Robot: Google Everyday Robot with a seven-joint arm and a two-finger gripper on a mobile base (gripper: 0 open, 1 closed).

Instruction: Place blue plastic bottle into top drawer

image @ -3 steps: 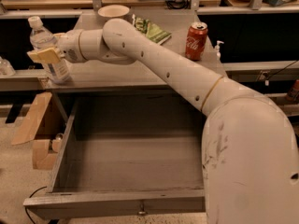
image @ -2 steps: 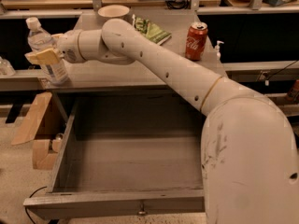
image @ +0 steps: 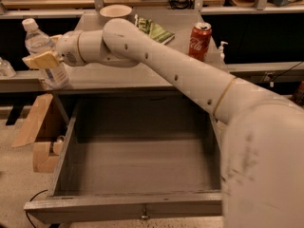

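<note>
Arm (image: 156, 65) extended across open top drawer (image: 137, 165); end effector (image: 47, 51) clamped around blue plastic bottle (image: 38, 42).

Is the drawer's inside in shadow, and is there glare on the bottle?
Camera view: the top drawer is dimly but evenly lit inside, with darker shadow along its back under the counter; no strong glare on the blue plastic bottle, which the gripper meets at the counter's left end.
</note>
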